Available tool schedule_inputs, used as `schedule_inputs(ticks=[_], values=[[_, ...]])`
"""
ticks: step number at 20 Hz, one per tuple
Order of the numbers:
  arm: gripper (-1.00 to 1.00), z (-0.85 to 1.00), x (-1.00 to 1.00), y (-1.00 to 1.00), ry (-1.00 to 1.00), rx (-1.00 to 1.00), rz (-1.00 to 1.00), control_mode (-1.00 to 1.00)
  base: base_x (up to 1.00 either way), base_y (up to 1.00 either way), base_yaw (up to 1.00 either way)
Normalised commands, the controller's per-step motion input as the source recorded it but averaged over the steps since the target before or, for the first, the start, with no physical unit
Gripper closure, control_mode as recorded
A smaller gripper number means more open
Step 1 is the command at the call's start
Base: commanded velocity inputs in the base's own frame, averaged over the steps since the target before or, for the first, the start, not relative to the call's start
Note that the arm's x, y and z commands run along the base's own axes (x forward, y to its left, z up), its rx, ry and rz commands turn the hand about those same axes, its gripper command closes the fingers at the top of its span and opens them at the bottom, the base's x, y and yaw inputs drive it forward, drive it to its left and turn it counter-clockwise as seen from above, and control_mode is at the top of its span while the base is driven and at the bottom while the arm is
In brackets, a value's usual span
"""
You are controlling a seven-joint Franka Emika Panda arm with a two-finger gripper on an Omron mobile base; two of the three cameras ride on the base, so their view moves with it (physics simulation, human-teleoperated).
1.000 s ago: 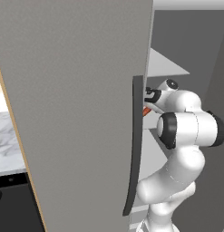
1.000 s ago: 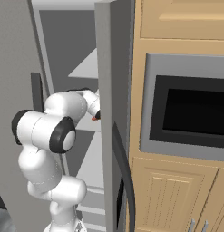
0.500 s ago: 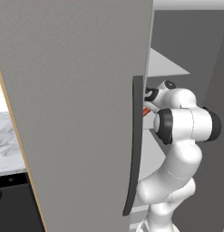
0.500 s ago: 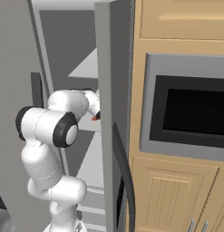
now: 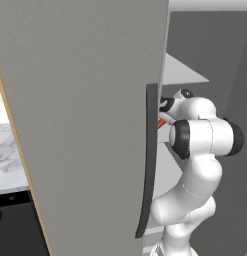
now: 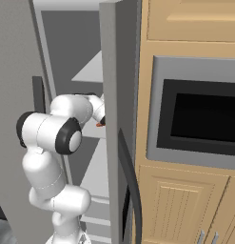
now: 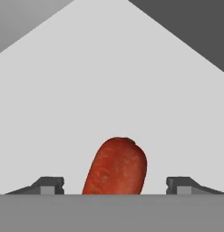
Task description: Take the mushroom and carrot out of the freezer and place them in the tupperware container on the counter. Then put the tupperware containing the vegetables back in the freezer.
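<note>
The carrot (image 7: 117, 167), a stubby orange-red piece, lies on a pale grey shelf (image 7: 113, 90) inside the freezer. My gripper (image 7: 115, 186) is open around it, and each fingertip (image 7: 50, 185) stands clear of the carrot's sides. From the base, my arm reaches past the open freezer door (image 5: 85, 125) onto the middle shelf. A sliver of the carrot (image 5: 160, 123) peeks out beside the door handle (image 5: 147, 160), and the carrot (image 6: 98, 125) also shows at my hand from the right. The mushroom and the tupperware container are out of view.
The matte-grey door and its dark curved handle stand close to the left of my arm. A strip of marble counter (image 5: 7, 155) over a black dishwasher (image 5: 15, 225) lies further left. On the right are the freezer's other open door, a built-in oven (image 6: 200, 119) and wood cabinets (image 6: 185, 209).
My elbow has shifted a little upward and sideways. The hand has stayed at the carrot on the shelf, and the carrot has not moved.
</note>
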Motion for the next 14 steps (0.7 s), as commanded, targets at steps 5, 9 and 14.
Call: schedule_inputs(ticks=[5,9,14], values=[[1.00,-0.17,-0.01,0.03,0.00,0.00,0.00,-1.00,0.00,0.00,0.00],[1.00,-0.03,-0.22,0.00,-0.03,0.00,0.00,-1.00,0.00,0.00,0.00],[1.00,0.07,-0.44,-0.01,-0.12,0.00,0.00,-1.00,0.00,0.00,0.00]])
